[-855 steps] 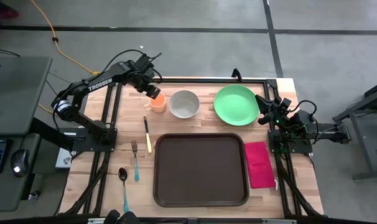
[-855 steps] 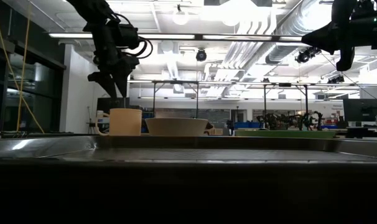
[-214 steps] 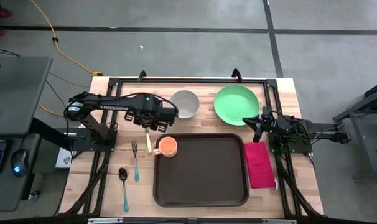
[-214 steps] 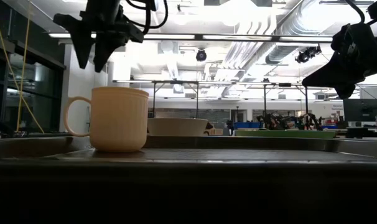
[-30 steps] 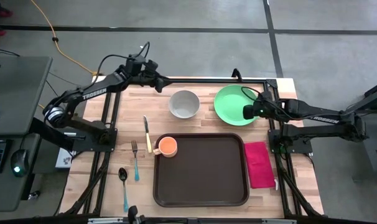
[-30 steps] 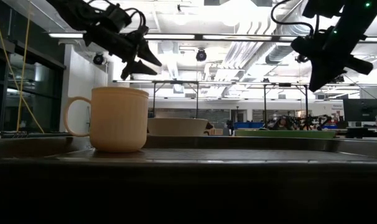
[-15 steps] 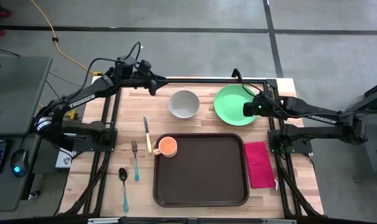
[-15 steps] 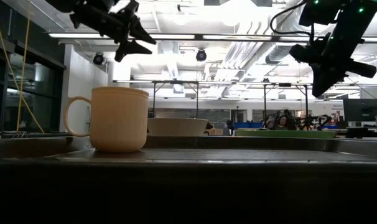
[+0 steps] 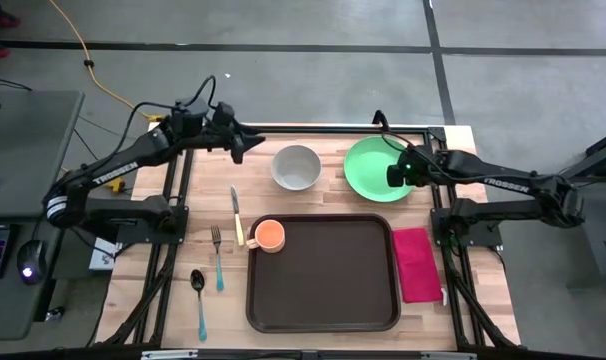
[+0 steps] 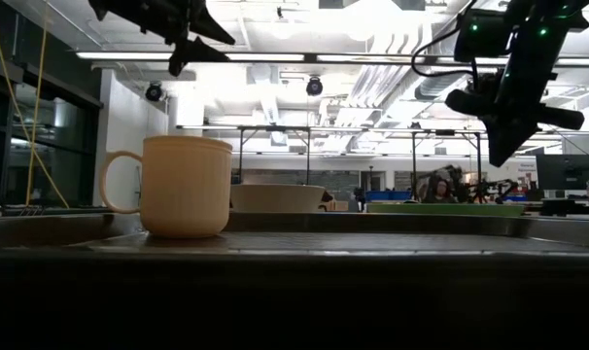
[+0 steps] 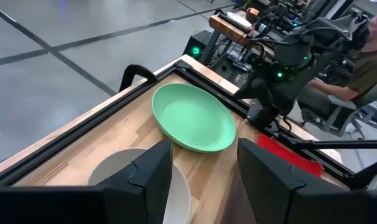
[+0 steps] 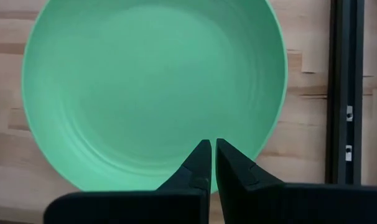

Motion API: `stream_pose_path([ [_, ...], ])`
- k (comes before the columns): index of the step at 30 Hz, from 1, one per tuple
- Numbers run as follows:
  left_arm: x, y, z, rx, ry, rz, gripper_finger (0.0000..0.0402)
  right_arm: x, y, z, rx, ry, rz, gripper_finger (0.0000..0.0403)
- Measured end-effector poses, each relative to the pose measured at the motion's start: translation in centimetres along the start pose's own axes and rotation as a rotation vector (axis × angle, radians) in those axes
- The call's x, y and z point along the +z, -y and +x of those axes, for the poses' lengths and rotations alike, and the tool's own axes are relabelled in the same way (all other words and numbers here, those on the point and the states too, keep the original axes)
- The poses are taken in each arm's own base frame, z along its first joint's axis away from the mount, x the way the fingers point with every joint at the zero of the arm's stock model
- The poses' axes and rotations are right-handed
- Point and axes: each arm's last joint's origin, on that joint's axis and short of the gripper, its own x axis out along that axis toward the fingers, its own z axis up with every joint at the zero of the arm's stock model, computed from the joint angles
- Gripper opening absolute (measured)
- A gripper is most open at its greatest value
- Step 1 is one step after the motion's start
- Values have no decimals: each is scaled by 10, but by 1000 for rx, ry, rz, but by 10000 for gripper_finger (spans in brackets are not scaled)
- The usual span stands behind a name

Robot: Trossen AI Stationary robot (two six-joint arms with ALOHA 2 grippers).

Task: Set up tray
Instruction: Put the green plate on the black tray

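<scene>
The dark brown tray (image 9: 323,290) lies on the near middle of the table. An orange cup (image 9: 269,235) stands upright in its far left corner. Beyond the tray a pale bowl (image 9: 296,167) and a green plate (image 9: 368,165) rest on the wood. My left gripper (image 9: 241,141) hangs open high above the far left of the table, left of the bowl; its wrist view looks over the bowl (image 11: 114,168) toward the plate (image 11: 193,118). My right gripper (image 9: 392,178) is shut and points steeply down over the plate's right part (image 12: 151,81). In the low view it (image 10: 499,156) is well above the plate.
A magenta napkin (image 9: 416,263) lies right of the tray. A knife (image 9: 237,215), a fork (image 9: 217,256) and a spoon (image 9: 199,295) lie left of it. A black frame (image 9: 313,129) runs along the table's far edge and sides. A person (image 11: 363,59) sits beyond the right side.
My left gripper has risen and stays open. My right gripper has edged a little farther over the green plate and tipped steeply down, and stays shut. The cup has moved into the tray; the bowl and plate have not moved.
</scene>
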Motion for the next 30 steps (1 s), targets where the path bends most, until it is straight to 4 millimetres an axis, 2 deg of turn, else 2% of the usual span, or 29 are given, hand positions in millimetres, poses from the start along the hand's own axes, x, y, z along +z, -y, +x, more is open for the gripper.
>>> stream_pose_path([
  [7, -8, 11, -10, -13, 44, 22, 211, 0, 0, 0, 0, 6, 1, 1],
  [19, -51, 3, -35, -41, 151, -37, 211, 2, 2, 1, 4, -14, 30, 1],
  [30, -80, -5, -43, -34, 136, -47, 211, 7, 7, 3, 8, -74, 82, 1],
])
